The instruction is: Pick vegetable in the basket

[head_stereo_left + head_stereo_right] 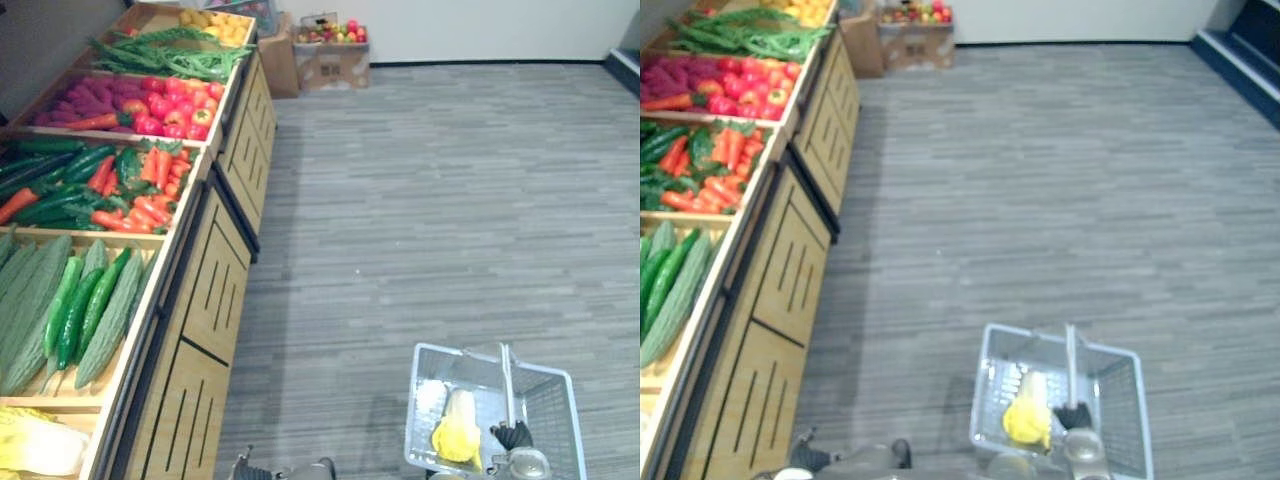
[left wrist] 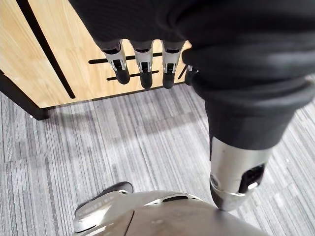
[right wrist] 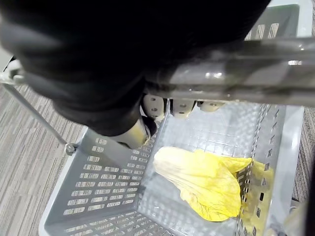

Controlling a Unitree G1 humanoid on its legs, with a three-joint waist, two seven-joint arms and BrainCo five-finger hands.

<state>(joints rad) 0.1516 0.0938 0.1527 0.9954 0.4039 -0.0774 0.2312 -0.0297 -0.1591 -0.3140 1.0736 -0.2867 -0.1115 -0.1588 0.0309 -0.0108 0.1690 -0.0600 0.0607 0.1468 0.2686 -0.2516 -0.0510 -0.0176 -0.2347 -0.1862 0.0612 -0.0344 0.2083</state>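
My right robot hand (image 3: pixel 153 105) has its fingers curled round the handle (image 3: pixel 236 73) of the grey basket (image 1: pixel 430 400), which hangs low at the robot's right side above the carpet floor (image 1: pixel 420 200). One vegetable already lies inside it: a pale yellow cabbage (image 1: pixel 458 425), resting on the basket's bottom towards one wall. The other vegetables are on the wooden stand (image 1: pixel 200 330) to the left. Nearest are pale yellow cabbages, then the cucumbers (image 1: pixel 75 305), with carrots (image 1: pixel 150 200) in the compartment beyond. My left robot hand (image 2: pixel 142 64) hangs beside the stand's front panel, fingers loosely straight and nothing in them.

I judge the step in hand to be fetching another vegetable with the left. To do it well I would lift that arm clear of the stand's rim before reaching in. I would take a cucumber across its middle so it does not tip, and hold the basket level so the cabbage does not slide. The basket is well apart from the stand, so the carry across is long and I would go slowly.
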